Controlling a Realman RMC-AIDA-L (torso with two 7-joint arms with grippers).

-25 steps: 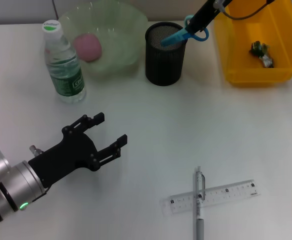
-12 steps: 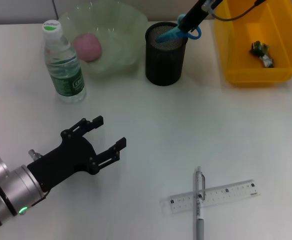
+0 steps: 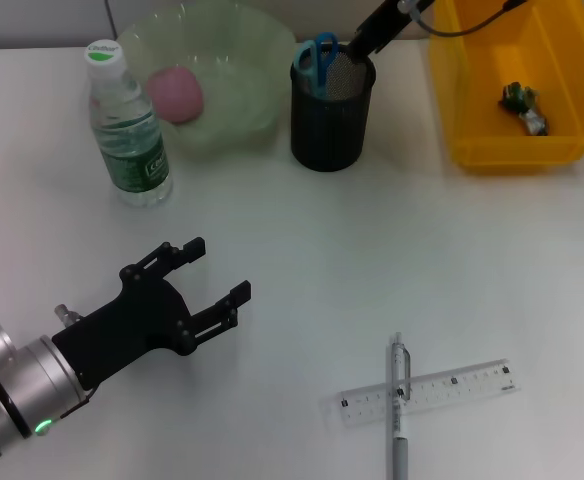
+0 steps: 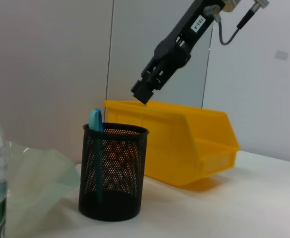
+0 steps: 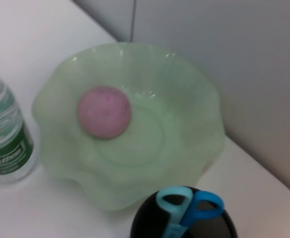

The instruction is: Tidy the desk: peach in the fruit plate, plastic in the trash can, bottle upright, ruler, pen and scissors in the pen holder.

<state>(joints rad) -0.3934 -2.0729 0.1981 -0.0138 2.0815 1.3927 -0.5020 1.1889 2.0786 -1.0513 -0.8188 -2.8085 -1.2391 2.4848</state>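
I am seeing my right gripper [image 3: 357,44] hanging just above the far rim of the pen holder [image 3: 330,110], a black cylinder of fine wire mesh; from these views I cannot tell whether its fingers are parted or closed, though nothing is hanging from them. Directly beneath it the scissors [image 3: 318,62] are standing in the holder with their smooth blue plastic loops poking above the rim, leaning against the side nearer the fruit plate [image 3: 240,60]. That plate is a pale green, translucent bowl with a wavy, scalloped edge, and the round pink peach [image 3: 176,95] is sitting inside it. Beside the plate the clear bottle [image 3: 127,130] is standing upright, green label around its ribbed body and a green-and-white cap on top. On the other side of the holder the yellow trash can [image 3: 517,90], a glossy open-fronted bin, is holding a small crumpled piece of plastic [image 3: 524,107]. My left gripper [image 3: 212,275] is hovering low over the near left of the white table [image 3: 372,230], its matte black fingers spread and empty. Well away from both grippers, at the near edge, the clear flat ruler [image 3: 424,393] is lying with the slim silver pen [image 3: 399,410] crossing over it.
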